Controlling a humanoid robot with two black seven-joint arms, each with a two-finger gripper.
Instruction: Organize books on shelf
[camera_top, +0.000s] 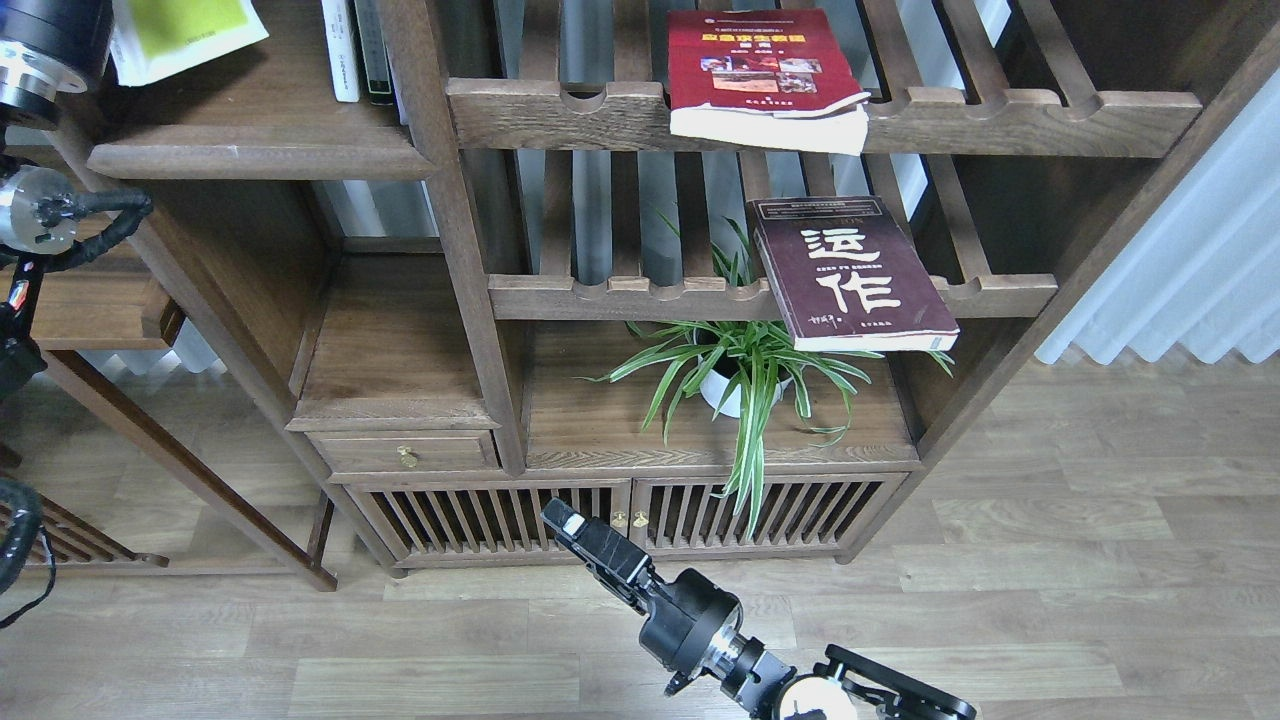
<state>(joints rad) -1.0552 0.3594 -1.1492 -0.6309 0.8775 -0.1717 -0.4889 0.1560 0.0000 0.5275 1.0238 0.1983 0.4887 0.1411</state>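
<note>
The lime-yellow book (180, 28) hangs tilted at the top left, just above the shelf (255, 158), a solid dark-brown board with a rounded lip. My left gripper (95, 35) holds its left edge; only the black wrist shows, and the fingers are hidden. The red book (762, 75) lies flat on the upper slatted rack, overhanging the front rail. On the lower slatted rack lies the maroon book (850, 272), its corner past the rail. My right gripper (562, 518) is low, in front of the cabinet doors, holding nothing; its fingers merge into one dark block.
Thin white and dark upright books (358, 50) stand at the shelf's right end against the post (440, 200). A potted spider plant (740, 375) sits under the lower rack. A drawer (405, 452) and slatted cabinet doors (620, 515) are below. Curtain (1200, 260) at right.
</note>
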